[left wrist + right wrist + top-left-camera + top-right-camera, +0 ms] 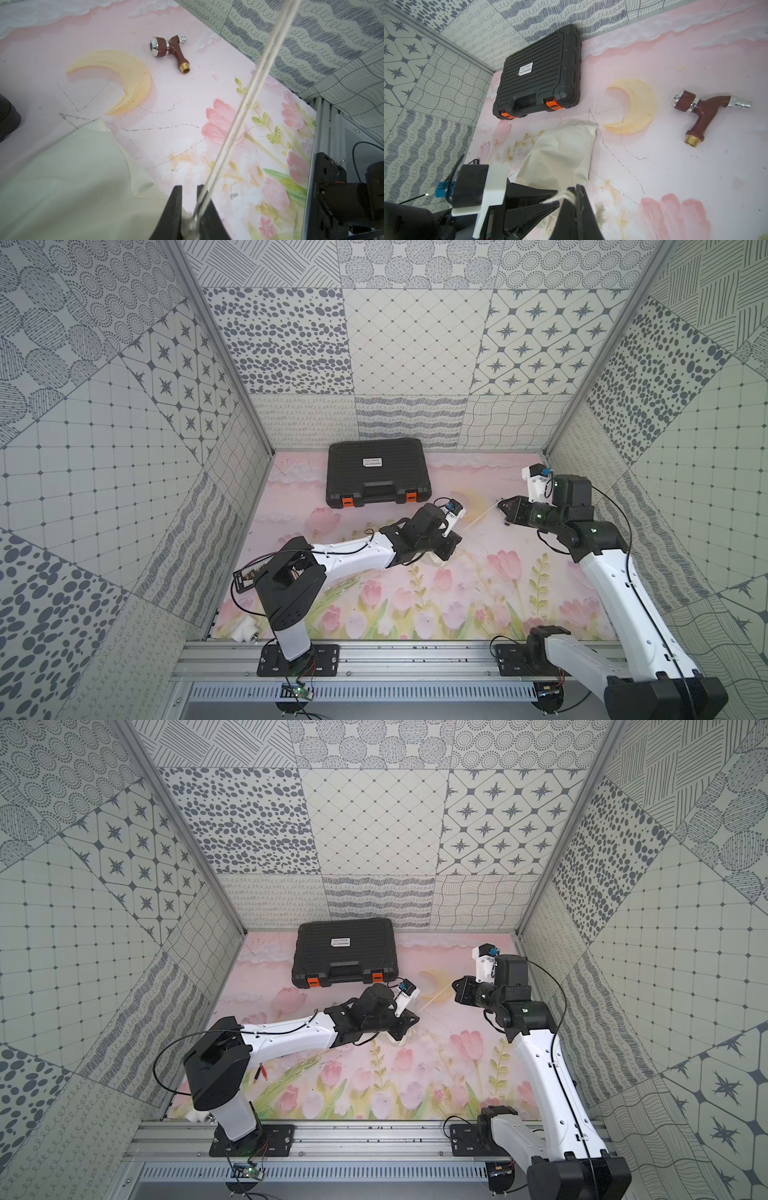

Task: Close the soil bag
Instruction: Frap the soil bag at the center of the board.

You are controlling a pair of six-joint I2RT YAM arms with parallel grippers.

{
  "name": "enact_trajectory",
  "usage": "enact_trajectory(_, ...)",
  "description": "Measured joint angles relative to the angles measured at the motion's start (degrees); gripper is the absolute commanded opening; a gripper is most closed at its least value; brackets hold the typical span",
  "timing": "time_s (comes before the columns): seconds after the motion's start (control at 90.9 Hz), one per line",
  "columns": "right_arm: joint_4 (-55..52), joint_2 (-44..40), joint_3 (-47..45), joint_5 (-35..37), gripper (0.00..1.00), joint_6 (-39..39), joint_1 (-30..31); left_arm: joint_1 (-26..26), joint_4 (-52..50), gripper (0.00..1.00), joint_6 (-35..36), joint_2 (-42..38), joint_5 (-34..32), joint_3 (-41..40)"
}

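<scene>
The soil bag is a cream cloth sack lying flat on the flowered mat, seen large in the left wrist view. In both top views my left arm covers nearly all of it; only a scrap shows. My left gripper stands over the bag's gathered neck with a narrow gap between its jaws, and the cord sits in that gap. The thin cord runs taut from there to my right gripper, which is shut on the cord's strands. In a top view the cord spans between the two grippers.
A black ribbed case with orange latches lies against the back wall, just beyond the bag. A brown tap fitting lies on the mat under the right gripper. Patterned walls close in three sides.
</scene>
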Motion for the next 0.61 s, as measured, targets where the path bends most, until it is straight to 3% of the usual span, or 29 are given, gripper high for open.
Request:
enact_trajectory(0.363, -1.1, 0.0, 1.2, -0.5, 0.00, 1.5, -1.4, -0.3, 2.8, 0.05, -3.6, -0.9, -6.3, -1.4)
enact_trajectory(0.605, 1.8, 0.3, 1.2, -7.0, 0.00, 3.8, -1.8, 2.4, 1.9, 0.00, -6.0, -7.3, -8.5, -3.5)
